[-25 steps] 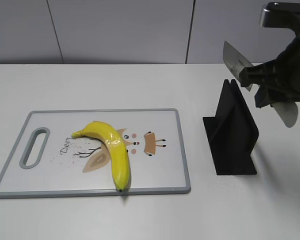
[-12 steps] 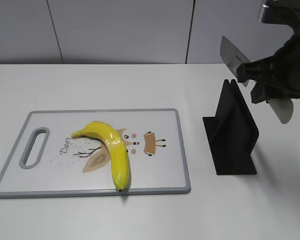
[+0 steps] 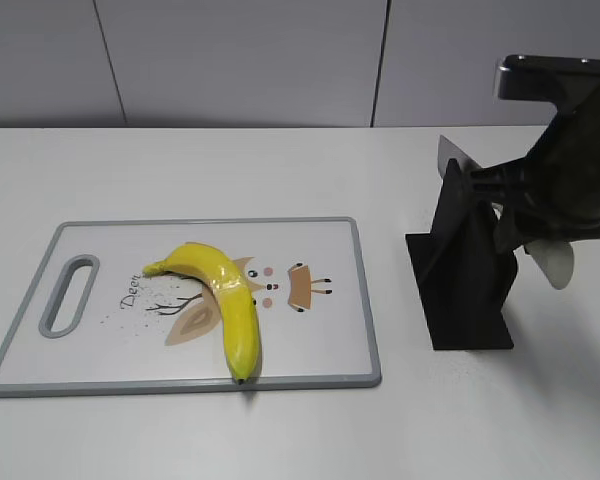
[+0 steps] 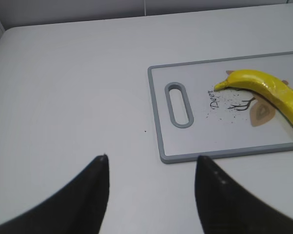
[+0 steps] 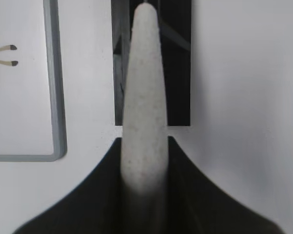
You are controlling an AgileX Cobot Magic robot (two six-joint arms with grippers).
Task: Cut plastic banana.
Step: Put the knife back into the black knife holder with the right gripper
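Ahead of the left gripper, the banana runs off the right edge of the left wrist view, its far end unseen. The cutting board is cut there too. Between the right gripper's fingers, the knife's near end sinks into shadow. The black stand beyond it is partly covered by the knife.

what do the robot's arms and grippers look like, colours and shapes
The right gripper and its arm are matte black. In the wrist views, both the left gripper and the right one show as two broad black fingers tapering to blunt tips. No cables or markings are visible.
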